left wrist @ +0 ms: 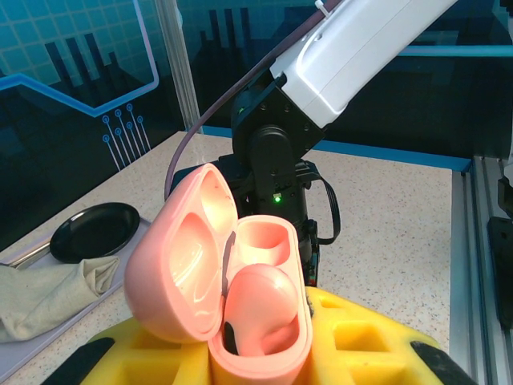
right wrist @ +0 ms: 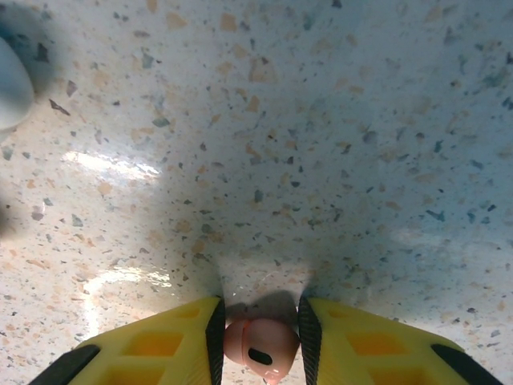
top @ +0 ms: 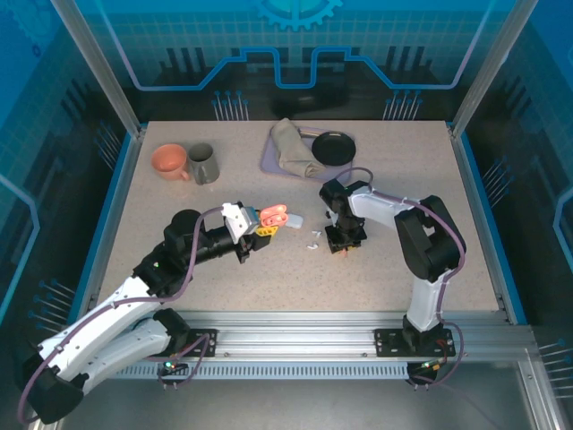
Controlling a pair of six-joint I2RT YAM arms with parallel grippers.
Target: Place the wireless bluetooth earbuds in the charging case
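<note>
Earbud (right wrist: 258, 347) on table between right hand's open fingers; open pink case (left wrist: 260, 241) in left hand (left wrist: 260, 357)

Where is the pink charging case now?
Top view: the pink charging case is in the left gripper, lid open, over the table left of centre, white earbuds just to its right.

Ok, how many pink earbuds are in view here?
2. The first pink earbud sits in the open pink case held by the left claw; the second pink earbud is on the table between the right claw's open fingers.
</note>
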